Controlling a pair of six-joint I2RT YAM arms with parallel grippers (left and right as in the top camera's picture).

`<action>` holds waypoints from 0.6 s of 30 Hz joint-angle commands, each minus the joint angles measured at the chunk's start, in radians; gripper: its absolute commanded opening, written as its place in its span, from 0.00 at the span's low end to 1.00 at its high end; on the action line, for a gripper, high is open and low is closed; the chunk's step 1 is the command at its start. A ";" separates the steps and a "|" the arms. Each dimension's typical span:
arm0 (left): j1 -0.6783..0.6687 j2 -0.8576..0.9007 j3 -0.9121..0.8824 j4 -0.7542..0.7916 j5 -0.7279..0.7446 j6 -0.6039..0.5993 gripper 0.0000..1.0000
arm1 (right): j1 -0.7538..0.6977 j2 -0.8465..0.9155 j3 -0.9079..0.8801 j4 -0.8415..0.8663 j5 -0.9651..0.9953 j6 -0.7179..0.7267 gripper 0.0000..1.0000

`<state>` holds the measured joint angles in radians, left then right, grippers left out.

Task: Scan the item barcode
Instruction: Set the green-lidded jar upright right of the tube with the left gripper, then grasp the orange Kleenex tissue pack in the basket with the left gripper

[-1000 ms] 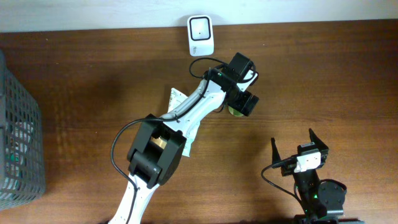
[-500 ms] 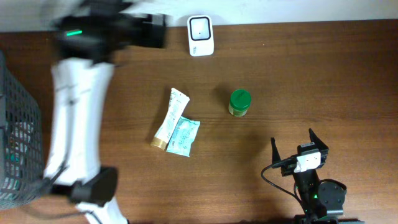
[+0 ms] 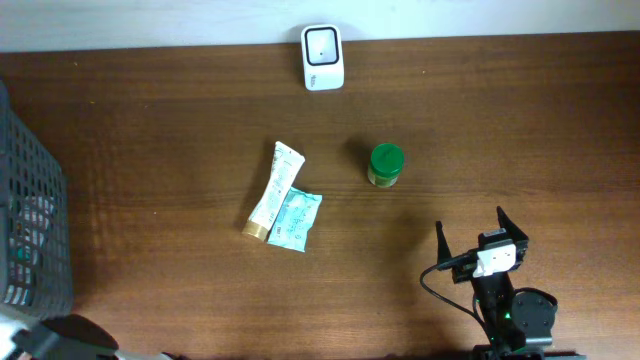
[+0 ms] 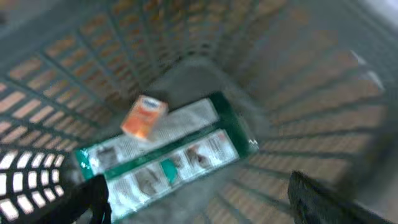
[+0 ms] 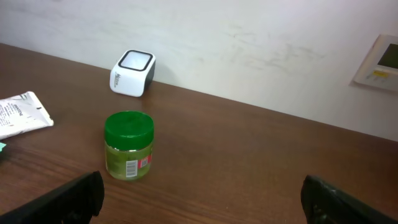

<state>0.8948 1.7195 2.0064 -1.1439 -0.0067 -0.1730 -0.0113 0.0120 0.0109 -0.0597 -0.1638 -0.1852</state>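
— Containers first. What's on the list?

— One grey mesh basket (image 3: 30,220), at the table's (image 3: 520,120) left edge, partly out of the overhead view. Seen from the left wrist, its floor holds a long green-and-white box (image 4: 165,158) lying flat, and a small orange-and-white box (image 4: 143,116) tilted on top of it. That picture is blurred; the print is unreadable.

— The hands?

— Left gripper (image 4: 205,205): over the basket's mouth, fingers spread wide, pinching nothing. Right gripper (image 5: 205,202): low at the near right, fingers spread wide too, nothing between them.

— Edges and room?

— White scanner (image 3: 323,57) at the far edge, against the wall. Bare wood to the right of the jar. A white tube (image 3: 273,190) and a teal sachet (image 3: 294,220) lie touching at mid-table, left of the jar.

— And the jar?

— Green-lidded jar (image 3: 386,165): upright at mid-table, apart from everything, between scanner and right gripper. Clear body, yellow-green contents. Its white barcode label (image 5: 130,168), beside a red patch, faces the right wrist camera.
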 commanded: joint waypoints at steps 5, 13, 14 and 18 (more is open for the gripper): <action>0.065 0.032 -0.457 0.371 -0.133 0.415 0.89 | 0.006 -0.006 -0.005 -0.005 -0.009 0.006 0.98; 0.075 0.248 -0.467 0.530 -0.159 0.468 0.84 | 0.006 -0.006 -0.005 -0.005 -0.009 0.006 0.98; 0.075 0.275 -0.467 0.543 -0.159 0.467 0.84 | 0.006 -0.006 -0.005 -0.005 -0.009 0.006 0.98; 0.075 0.347 -0.467 0.612 -0.171 0.467 0.72 | 0.006 -0.006 -0.005 -0.005 -0.009 0.006 0.98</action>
<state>0.9665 2.0300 1.5425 -0.5694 -0.1593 0.2783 -0.0113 0.0120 0.0109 -0.0597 -0.1638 -0.1856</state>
